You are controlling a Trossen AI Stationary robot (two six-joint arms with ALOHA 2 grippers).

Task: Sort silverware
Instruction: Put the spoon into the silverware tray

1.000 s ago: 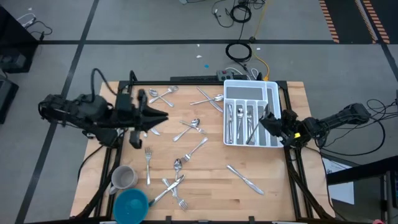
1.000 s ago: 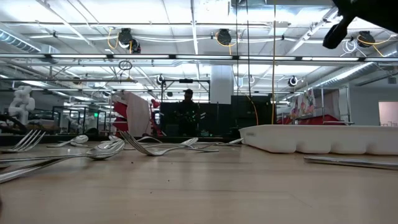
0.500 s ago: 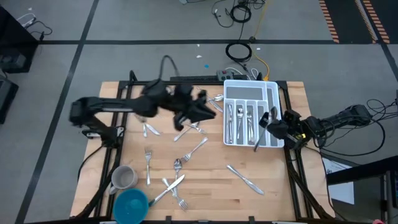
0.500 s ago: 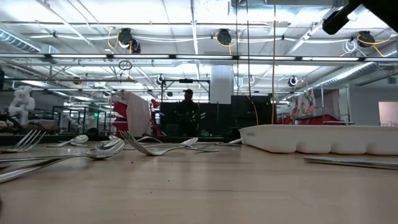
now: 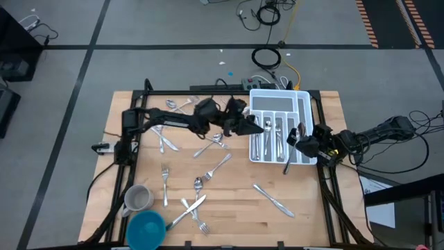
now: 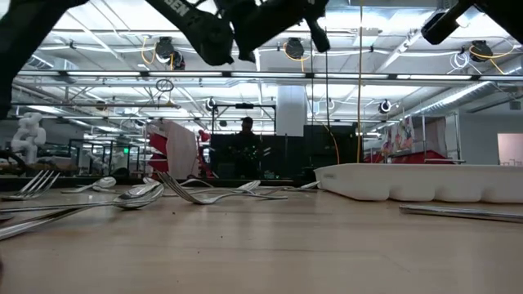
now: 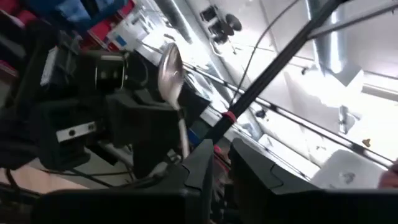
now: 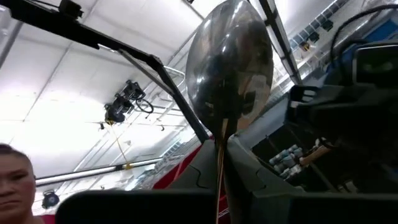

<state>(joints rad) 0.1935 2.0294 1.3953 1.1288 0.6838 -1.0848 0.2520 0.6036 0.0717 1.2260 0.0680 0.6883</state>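
pale striped wood table (image 5: 305,201) under shiny silver cutlery (image 5: 275,199), a white tray (image 5: 300,97), a grey mug (image 5: 138,198), a bright blue bowl (image 5: 146,228), black arms (image 5: 166,119), and grey floor (image 5: 62,69) with dark lines.

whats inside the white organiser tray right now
The white organiser tray holds several pieces of silverware lying lengthwise in its compartments. The left gripper hangs over one edge, hiding part of the contents.

White organiser tray (image 5: 300,97) sits at the wooden table's (image 5: 236,215) far right. Near left corner: grey mug (image 5: 138,198), blue bowl (image 5: 146,229) just beside it. Black cable coil (image 5: 266,57) on the floor beyond.
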